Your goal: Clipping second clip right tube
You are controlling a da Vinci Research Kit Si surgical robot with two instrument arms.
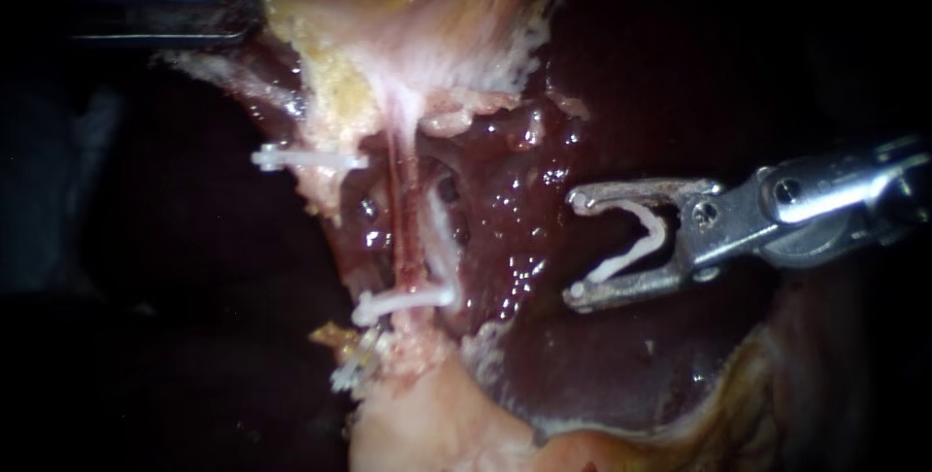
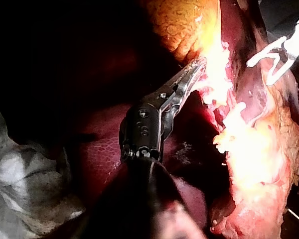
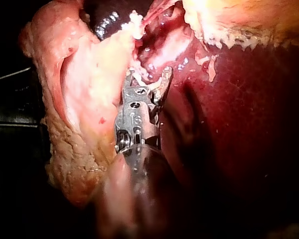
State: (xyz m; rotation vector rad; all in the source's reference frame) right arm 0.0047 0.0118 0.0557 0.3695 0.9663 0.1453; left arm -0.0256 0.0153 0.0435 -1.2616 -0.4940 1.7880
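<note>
In the endoscope view a thin red tube [image 1: 401,224] runs down from the pale gallbladder tissue [image 1: 427,35], with a paler strand [image 1: 443,239] just to its right. One white clip [image 1: 403,302] crosses the tube's lower end. Another white clip [image 1: 311,157] sits higher on the tissue to its left. My right instrument [image 1: 580,247] hangs over the liver to the right of the tubes, clear of them, its jaws wide apart with an open white clip [image 1: 636,239] seated between them. My left instrument [image 2: 195,68] has its jaws shut on the gallbladder's edge; only its shaft [image 1: 155,8] shows in the endoscope view.
Dark wet liver [image 1: 602,375] fills the right and lower middle. Fatty yellow tissue [image 1: 335,93] lies beside the upper clip. In the right wrist view a pale tissue flap [image 3: 84,99] flanks my right instrument [image 3: 148,75].
</note>
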